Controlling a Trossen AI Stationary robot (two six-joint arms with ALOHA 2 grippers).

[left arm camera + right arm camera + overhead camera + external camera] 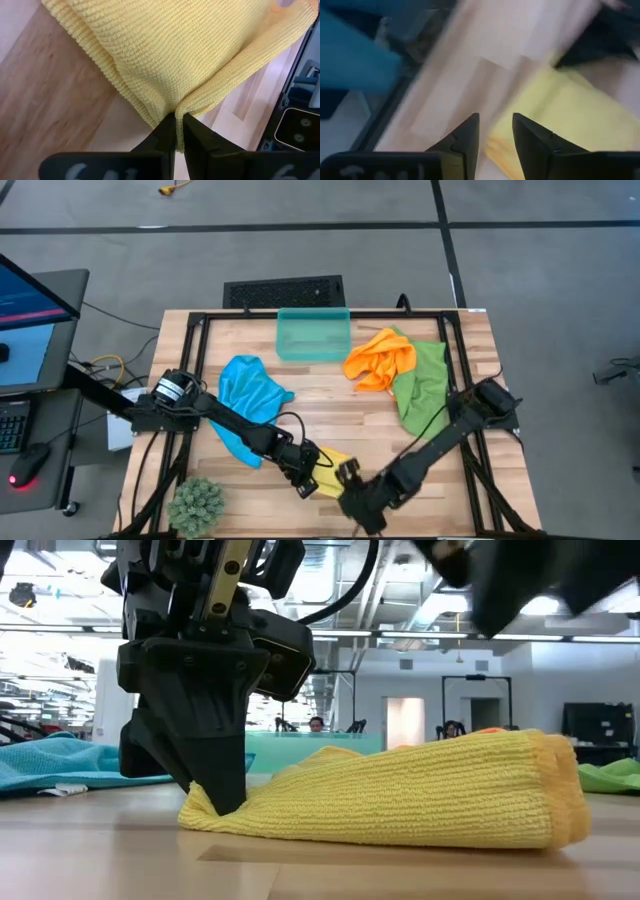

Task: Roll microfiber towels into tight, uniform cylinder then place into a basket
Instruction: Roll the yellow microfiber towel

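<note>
Lying across the table [400, 405], the yellow towel [420, 795] is pinched at one end by the closed left hand [176, 131]; the right hand [495, 131] gapes empty.

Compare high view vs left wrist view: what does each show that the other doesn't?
High view only: the basket, empty, at the table's far edge; the blue towel, orange towel and green towel lying unrolled; the right gripper by the yellow towel. Left wrist view only: the left gripper shut on a pinched fold of the yellow towel's edge. Both: the yellow towel on the wooden table.
</note>
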